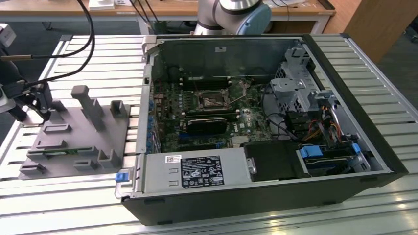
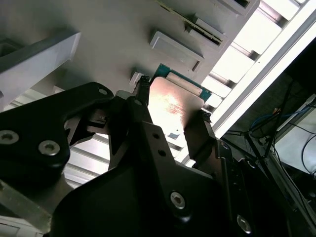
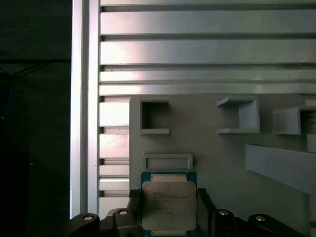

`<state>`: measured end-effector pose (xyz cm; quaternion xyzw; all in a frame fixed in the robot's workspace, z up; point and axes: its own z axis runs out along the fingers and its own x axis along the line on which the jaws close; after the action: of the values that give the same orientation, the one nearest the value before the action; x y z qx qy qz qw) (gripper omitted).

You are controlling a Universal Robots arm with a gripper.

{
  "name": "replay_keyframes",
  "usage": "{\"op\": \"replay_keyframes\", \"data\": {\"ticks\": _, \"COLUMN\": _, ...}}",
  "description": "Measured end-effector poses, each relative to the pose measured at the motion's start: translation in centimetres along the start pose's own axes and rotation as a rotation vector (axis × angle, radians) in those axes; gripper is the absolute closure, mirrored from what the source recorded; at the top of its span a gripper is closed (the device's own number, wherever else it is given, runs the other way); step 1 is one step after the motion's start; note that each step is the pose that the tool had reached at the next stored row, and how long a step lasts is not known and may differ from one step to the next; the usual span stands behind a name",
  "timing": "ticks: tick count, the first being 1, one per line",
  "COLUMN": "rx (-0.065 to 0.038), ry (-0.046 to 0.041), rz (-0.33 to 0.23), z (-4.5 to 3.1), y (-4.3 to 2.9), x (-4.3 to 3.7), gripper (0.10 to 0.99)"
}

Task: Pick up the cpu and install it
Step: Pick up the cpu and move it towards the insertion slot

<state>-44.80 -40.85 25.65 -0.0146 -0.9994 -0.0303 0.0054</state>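
Claw (image 2: 171, 98) tight against both cpu (image 3: 169, 205) edges — gray fixture (image 3: 222, 158) beneath.

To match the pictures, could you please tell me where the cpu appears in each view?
Exterior view: too small to tell; the gripper hangs over the gray fixture at that view's left.
First wrist view: the cpu, silver top showing, clamped in the gripper.
Second wrist view: the cpu, same grip.
Shared landmark: the gray fixture.
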Motion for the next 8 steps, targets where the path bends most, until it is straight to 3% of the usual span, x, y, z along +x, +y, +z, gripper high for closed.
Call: {"op": "replay_keyframes", "data": {"ticks": 8, "rx": 0.000, "ry": 0.0000, "rz": 0.000, "z": -0.72, "y": 0.04, "x": 0.01, "gripper": 0.553}}
